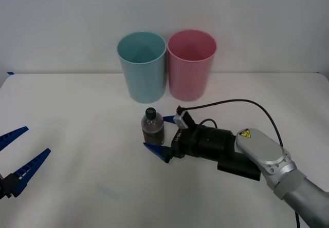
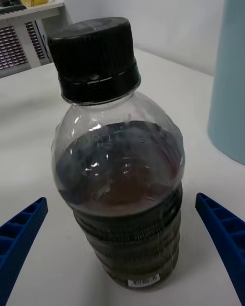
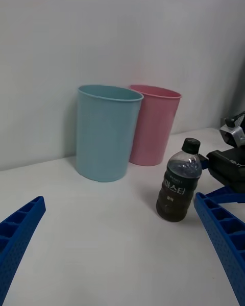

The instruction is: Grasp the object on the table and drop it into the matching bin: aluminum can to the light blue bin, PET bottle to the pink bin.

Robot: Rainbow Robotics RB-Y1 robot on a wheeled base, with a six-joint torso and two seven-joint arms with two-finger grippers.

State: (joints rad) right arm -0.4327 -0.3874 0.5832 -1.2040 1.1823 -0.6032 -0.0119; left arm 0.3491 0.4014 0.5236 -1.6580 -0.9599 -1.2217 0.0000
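The PET bottle (image 1: 152, 127), small and clear with dark brown liquid and a black cap, stands upright on the white table (image 1: 77, 115), just in front of the bins. My right gripper (image 1: 162, 135) is open around it, one blue finger on each side; in the right wrist view the bottle (image 2: 120, 183) stands between the fingers (image 2: 224, 234) without touching them. Behind it, the light blue bin (image 1: 142, 66) stands on the left and the pink bin (image 1: 191, 63) on the right, side by side. My left gripper (image 1: 20, 153) waits open at the table's near left.
The two bins stand against a white wall at the table's far edge. The left wrist view shows the bottle (image 3: 178, 186), both bins (image 3: 107, 132) (image 3: 155, 125) and the right arm's black wrist (image 3: 229, 160). A black cable (image 1: 257, 105) loops above the right arm.
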